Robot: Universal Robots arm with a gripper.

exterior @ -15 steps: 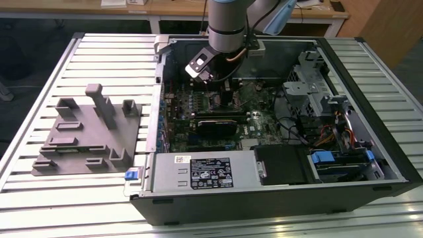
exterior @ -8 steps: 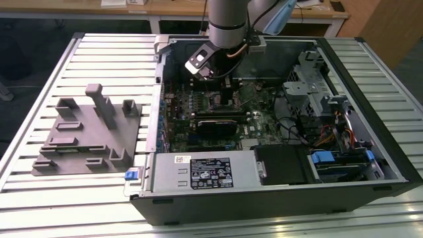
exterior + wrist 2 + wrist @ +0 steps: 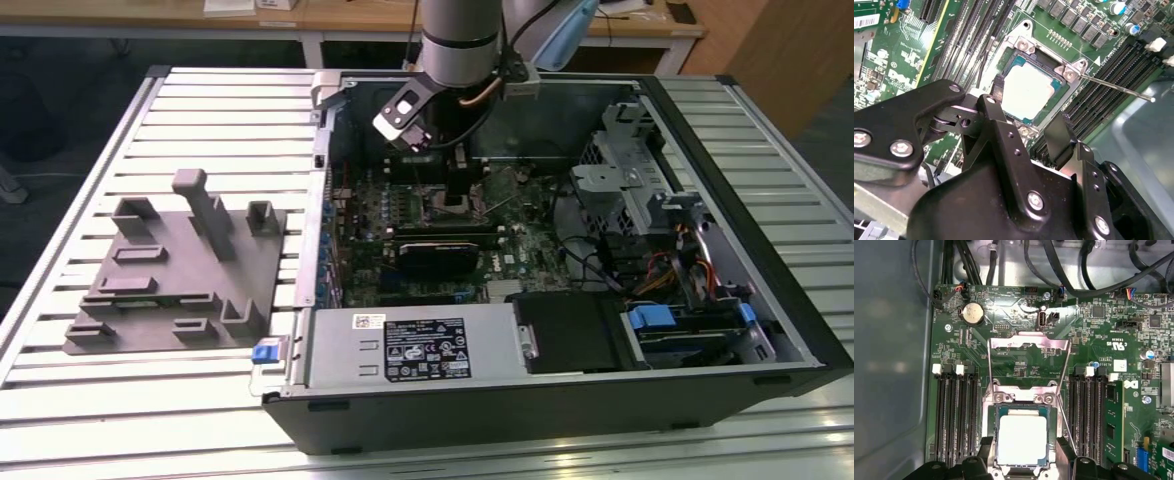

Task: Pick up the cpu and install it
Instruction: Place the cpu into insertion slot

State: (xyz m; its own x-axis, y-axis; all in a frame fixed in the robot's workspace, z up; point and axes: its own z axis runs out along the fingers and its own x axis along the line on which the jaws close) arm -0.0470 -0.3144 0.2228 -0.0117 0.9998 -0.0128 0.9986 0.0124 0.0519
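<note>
The cpu (image 3: 1021, 439), a pale silvery square chip, lies flat in the metal-framed socket (image 3: 1020, 396) on the green motherboard; it also shows in the second wrist view as cpu (image 3: 1026, 92). My gripper (image 3: 1025, 444) hangs just above it with its black fingers (image 3: 1063, 131) standing on either side of the chip, open, with a gap to its edges. The socket's load plate (image 3: 1028, 354) is swung up and back. In the exterior view the gripper (image 3: 450, 180) reaches down into the open computer case (image 3: 747, 330) over the socket area.
Rows of black memory slots (image 3: 956, 415) flank the socket, and a thin retention lever (image 3: 1119, 90) sticks out beside it. Cables (image 3: 1089, 270) run along the case wall. A grey plastic fixture (image 3: 174, 265) with upright posts stands on the slatted table (image 3: 80, 400) at the exterior view's left.
</note>
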